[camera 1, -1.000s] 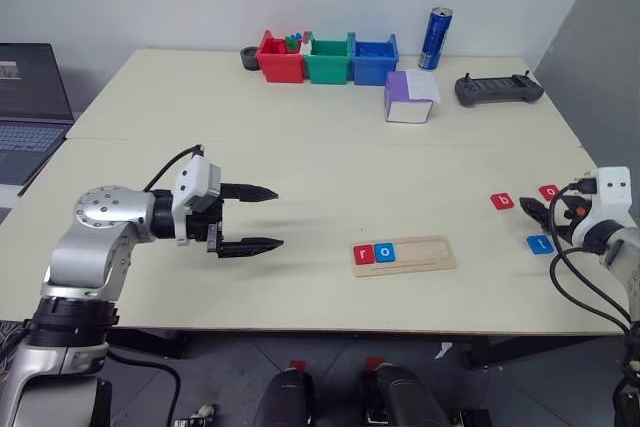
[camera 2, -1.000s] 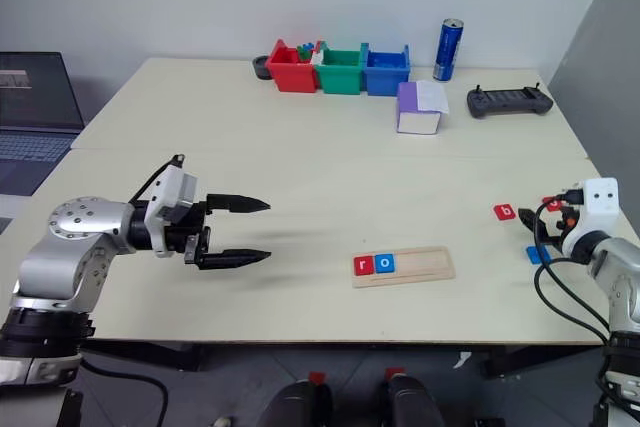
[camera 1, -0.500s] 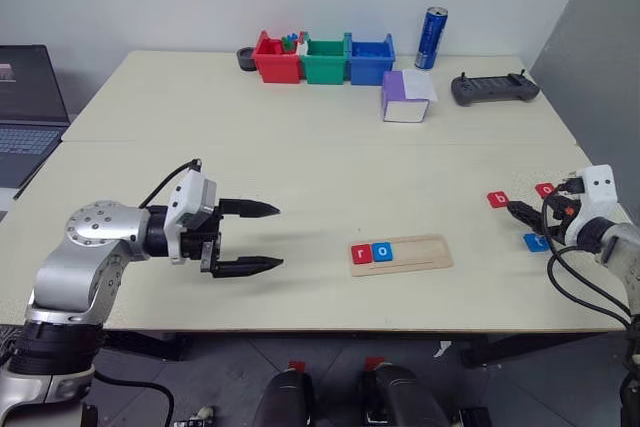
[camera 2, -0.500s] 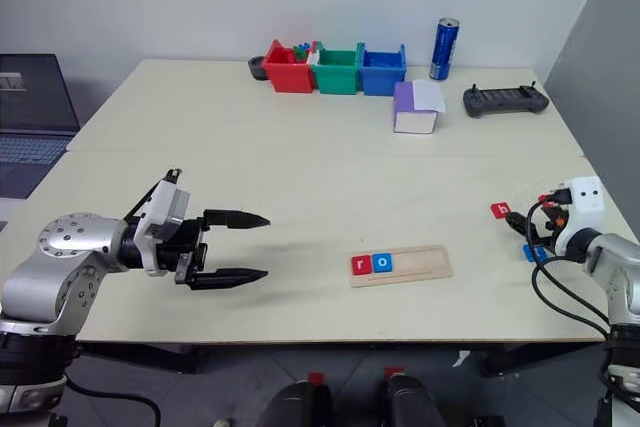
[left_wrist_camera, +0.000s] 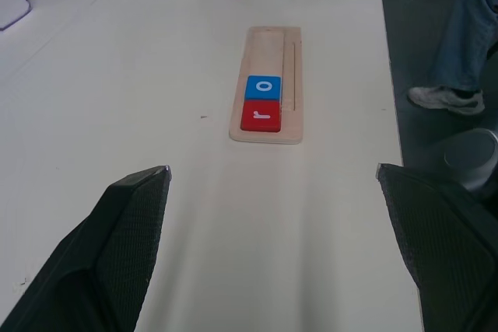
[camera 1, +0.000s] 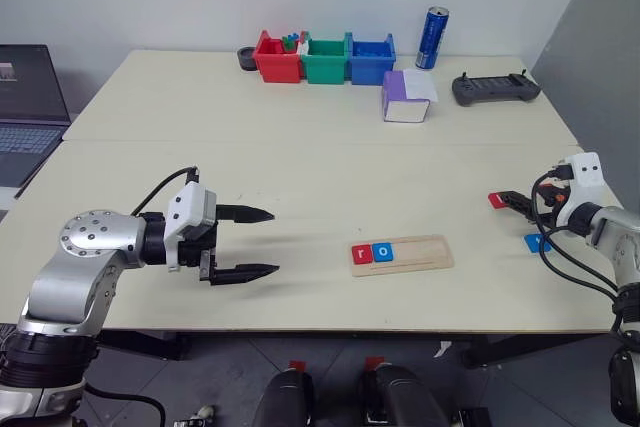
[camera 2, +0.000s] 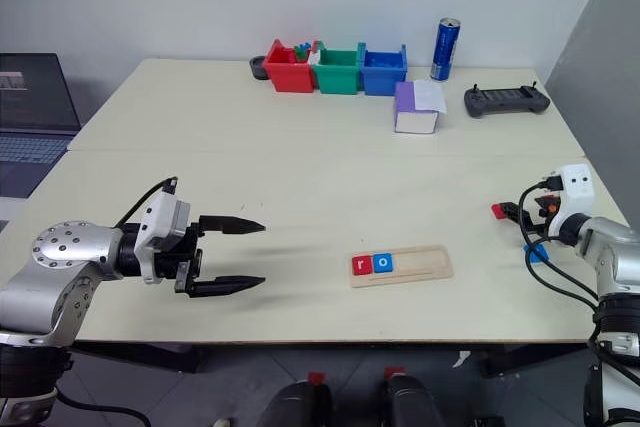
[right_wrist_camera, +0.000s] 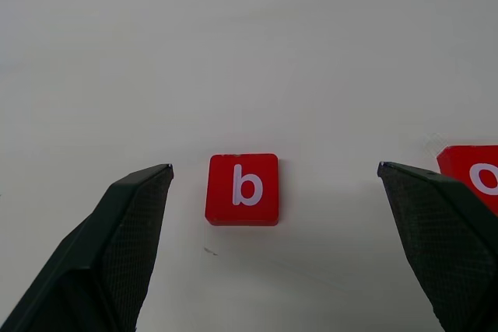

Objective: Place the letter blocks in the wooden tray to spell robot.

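The wooden tray lies near the table's front edge with a red "r" block and a blue "o" block at its left end. My left gripper hovers open to the tray's left and points at it. At the far right my right gripper is open just behind a red "b" block, which lies between its fingers in the right wrist view. A red "o" block sits beside the "b". Nearer the front edge lies a blue block.
Red, green and blue bins, a blue can, a purple-and-white box and a black controller stand at the back. A laptop sits at the left. A person's leg is beyond the table's front edge.
My right gripper has moved forward up to the red "b" block. My left gripper has moved slightly toward the table's front edge. Both stay open.
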Action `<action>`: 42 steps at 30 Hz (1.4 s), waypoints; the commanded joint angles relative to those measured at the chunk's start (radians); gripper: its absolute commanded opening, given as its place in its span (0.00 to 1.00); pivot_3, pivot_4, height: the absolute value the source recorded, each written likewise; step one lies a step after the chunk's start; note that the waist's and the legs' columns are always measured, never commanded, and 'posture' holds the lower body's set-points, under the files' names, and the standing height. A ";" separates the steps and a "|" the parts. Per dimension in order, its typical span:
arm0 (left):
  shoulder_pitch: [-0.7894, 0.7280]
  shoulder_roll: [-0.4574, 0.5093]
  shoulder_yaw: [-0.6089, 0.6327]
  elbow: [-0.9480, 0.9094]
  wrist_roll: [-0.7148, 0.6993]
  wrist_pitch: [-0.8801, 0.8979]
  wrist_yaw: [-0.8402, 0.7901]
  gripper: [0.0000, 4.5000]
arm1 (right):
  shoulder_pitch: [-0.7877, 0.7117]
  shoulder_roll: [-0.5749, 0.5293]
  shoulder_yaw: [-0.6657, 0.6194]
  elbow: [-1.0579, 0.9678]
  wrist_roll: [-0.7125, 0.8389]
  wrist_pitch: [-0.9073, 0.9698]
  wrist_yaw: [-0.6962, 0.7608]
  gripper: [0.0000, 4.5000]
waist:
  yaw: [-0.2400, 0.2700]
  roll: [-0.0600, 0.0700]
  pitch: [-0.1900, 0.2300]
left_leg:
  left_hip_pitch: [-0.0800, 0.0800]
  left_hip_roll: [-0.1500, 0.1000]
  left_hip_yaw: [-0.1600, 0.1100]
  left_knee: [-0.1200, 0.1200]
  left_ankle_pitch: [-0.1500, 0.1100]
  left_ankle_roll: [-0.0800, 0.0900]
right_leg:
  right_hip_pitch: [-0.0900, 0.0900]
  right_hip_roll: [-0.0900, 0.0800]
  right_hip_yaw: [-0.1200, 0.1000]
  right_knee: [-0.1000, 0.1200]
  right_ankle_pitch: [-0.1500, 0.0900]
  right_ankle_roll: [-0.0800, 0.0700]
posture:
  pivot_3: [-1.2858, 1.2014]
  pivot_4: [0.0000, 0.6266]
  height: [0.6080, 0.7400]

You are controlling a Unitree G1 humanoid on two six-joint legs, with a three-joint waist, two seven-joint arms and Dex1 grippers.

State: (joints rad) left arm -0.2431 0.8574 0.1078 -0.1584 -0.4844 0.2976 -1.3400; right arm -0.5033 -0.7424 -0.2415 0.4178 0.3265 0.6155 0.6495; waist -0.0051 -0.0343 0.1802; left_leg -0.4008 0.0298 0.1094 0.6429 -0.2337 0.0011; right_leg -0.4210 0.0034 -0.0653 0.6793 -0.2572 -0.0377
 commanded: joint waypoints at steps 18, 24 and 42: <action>0.064 0.027 0.042 -0.082 -0.018 -0.010 0.050 1.00 | -0.088 0.006 0.028 0.098 -0.039 -0.068 0.031 1.00 | -0.001 0.000 0.000 | 0.000 0.000 0.000 0.000 0.000 0.000 | 0.000 0.000 0.000 0.000 0.000 0.000 | 0.52 0.24 1.00; 0.067 0.024 0.043 -0.081 -0.017 -0.012 0.056 1.00 | -0.115 0.019 0.035 0.141 -0.049 -0.082 0.024 1.00 | -0.001 0.000 0.000 | 0.000 0.000 0.000 0.000 0.000 0.000 | 0.000 0.000 0.000 0.000 0.000 0.000 | 0.52 0.24 1.00; 0.082 0.023 0.051 -0.097 -0.030 -0.012 0.077 1.00 | -0.217 0.091 0.063 0.443 -0.123 -0.239 0.014 1.00 | -0.004 0.000 0.000 | 0.001 0.000 0.000 0.000 0.000 0.000 | 0.000 0.000 0.000 0.000 0.000 0.000 | 0.52 0.24 1.00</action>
State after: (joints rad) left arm -0.1613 0.8696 0.1251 -0.2298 -0.5021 0.2971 -1.2679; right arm -0.7094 -0.6575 -0.1733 0.8401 0.2094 0.3805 0.6613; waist -0.0096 -0.0343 0.1802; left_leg -0.4002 0.0299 0.1099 0.6431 -0.2336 0.0010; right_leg -0.4207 0.0034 -0.0649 0.6797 -0.2572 -0.0378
